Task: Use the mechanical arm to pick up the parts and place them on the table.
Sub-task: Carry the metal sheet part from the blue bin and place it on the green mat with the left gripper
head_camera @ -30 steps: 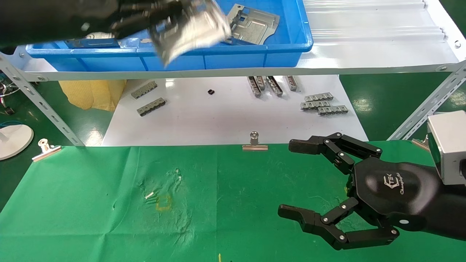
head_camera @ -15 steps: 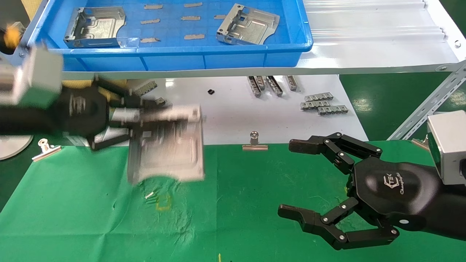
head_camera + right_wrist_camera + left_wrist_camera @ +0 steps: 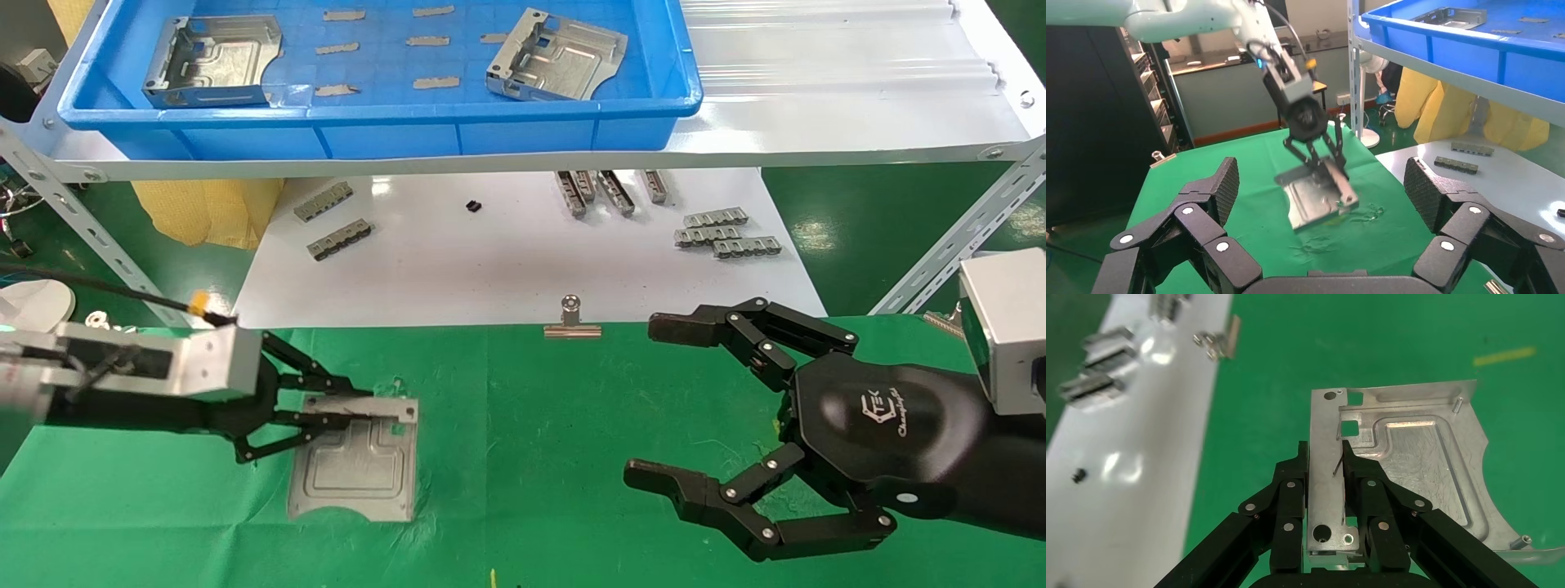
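My left gripper (image 3: pixel 347 407) is shut on the bent-up rim of a silvery bracket (image 3: pixel 355 465), which lies low over the green cloth table (image 3: pixel 531 425) at front left. In the left wrist view the black fingers (image 3: pixel 1291 490) clamp the bracket's rim (image 3: pixel 1326 478) from both sides. The right wrist view shows the same bracket (image 3: pixel 1315 199) under the left gripper (image 3: pixel 1318 159). Two more brackets lie in the blue tray (image 3: pixel 637 90), one at its left (image 3: pixel 214 62), one at its right (image 3: pixel 558 55). My right gripper (image 3: pixel 662 400) is open and empty over the cloth at right.
A glossy white board (image 3: pixel 507 261) behind the cloth carries several grey ridged strips (image 3: pixel 723 233). Binder clips (image 3: pixel 572 320) hold the cloth's far edge. A slanted metal shelf frame (image 3: pixel 940 253) stands at right, another leg at left.
My left gripper carried the bracket from the blue tray down and toward me; it is now low over the green cloth. The right arm has not moved.
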Tool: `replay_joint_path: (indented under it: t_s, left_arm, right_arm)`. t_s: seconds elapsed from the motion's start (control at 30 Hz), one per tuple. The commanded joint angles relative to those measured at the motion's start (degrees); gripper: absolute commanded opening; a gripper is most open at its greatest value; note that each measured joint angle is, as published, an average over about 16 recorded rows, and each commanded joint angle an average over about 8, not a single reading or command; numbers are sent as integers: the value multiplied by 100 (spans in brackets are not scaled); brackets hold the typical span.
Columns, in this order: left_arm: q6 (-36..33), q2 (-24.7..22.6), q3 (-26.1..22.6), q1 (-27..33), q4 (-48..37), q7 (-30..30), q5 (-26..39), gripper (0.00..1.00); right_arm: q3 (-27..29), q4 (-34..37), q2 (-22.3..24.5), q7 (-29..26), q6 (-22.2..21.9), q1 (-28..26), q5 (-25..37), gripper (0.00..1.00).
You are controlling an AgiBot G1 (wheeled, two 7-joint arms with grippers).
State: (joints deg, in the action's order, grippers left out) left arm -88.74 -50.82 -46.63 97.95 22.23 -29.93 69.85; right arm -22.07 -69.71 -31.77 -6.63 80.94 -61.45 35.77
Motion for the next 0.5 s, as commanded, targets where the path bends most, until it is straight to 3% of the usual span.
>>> replay_joint_path:
  t_s: [0.03, 0.23, 0.27, 0.5]
  left_arm:
    - [19, -115, -81, -32, -223, -206, 102, 16]
    - [151, -294, -112, -70, -734, -884, 170, 91]
    - [179, -324, -117, -76, -811, -978, 182, 98]
    - [253, -527, -88, -62, -1266, -1506, 155, 100]
  right_arm:
    - [0, 0, 0, 0, 0, 0, 0, 100]
    - [0, 0, 0, 0, 0, 0, 0, 100]
    - [0, 0, 0, 0, 0, 0, 0, 100]
    - [0, 0, 0, 0, 0, 0, 0, 100]
